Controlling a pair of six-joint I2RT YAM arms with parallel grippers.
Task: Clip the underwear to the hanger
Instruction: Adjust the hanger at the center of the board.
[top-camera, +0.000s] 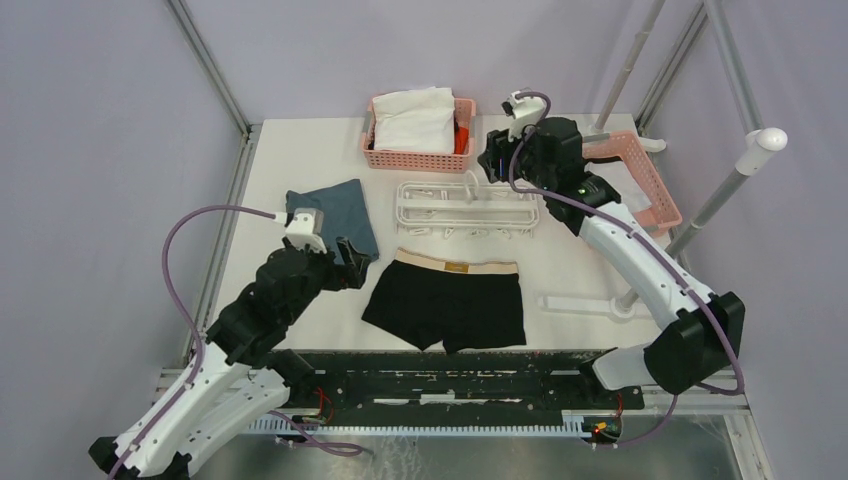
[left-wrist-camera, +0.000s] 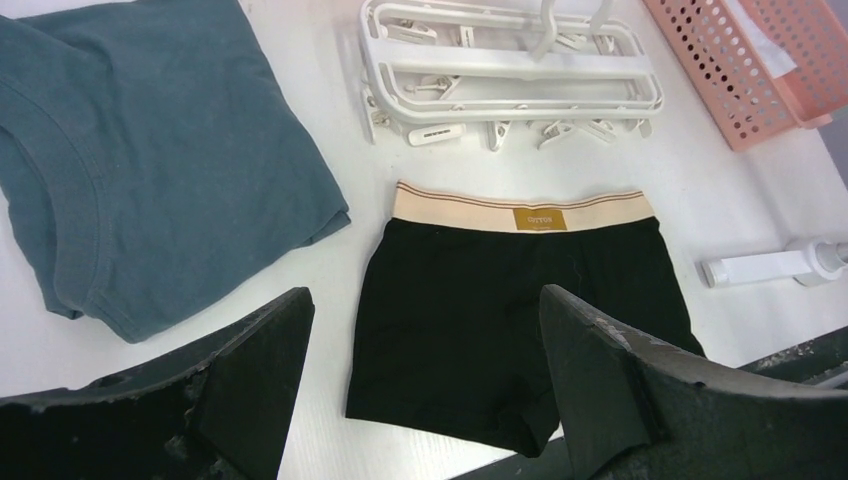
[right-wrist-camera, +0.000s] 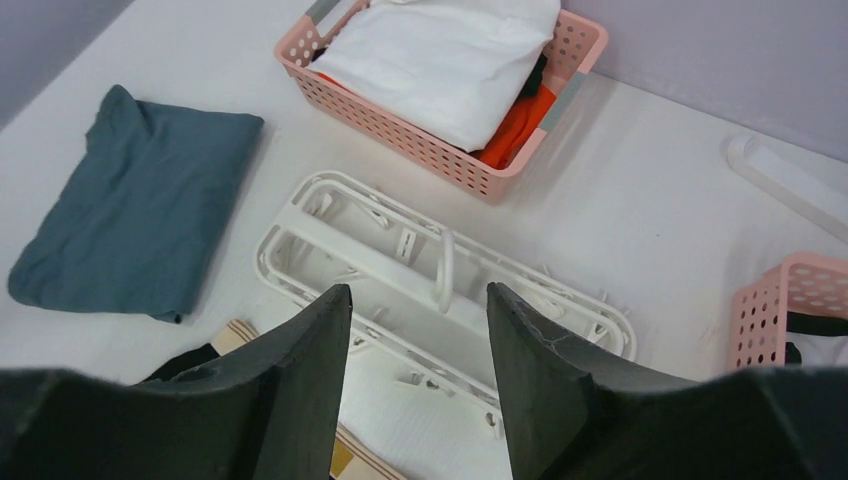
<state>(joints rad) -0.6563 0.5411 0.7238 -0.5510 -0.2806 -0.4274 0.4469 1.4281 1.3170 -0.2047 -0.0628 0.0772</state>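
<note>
A table (top-camera: 300, 150) seen from above, two robot arms mounted at its near edge. Just past that edge the black underwear (top-camera: 445, 300) lies flat, with its tan waistband on the far side. Bare tabletop lies to its right, up to a white rod (top-camera: 585, 303). To its left the left claw (left-wrist-camera: 425, 300) hangs spread wide and holds nothing, next to a folded blue-grey cloth (top-camera: 335, 215). Just beyond the waistband, a strip of bare table between them, the white hanger (top-camera: 467, 205) lies flat. The right claw (right-wrist-camera: 418, 290) hovers above it, fingers apart, holding nothing. At the far edge a pink basket (top-camera: 415, 160) holds a white garment (top-camera: 415, 118) and something orange (top-camera: 461, 135). A second pink basket (top-camera: 650, 185) sits at the right edge, its contents unclear.
</note>
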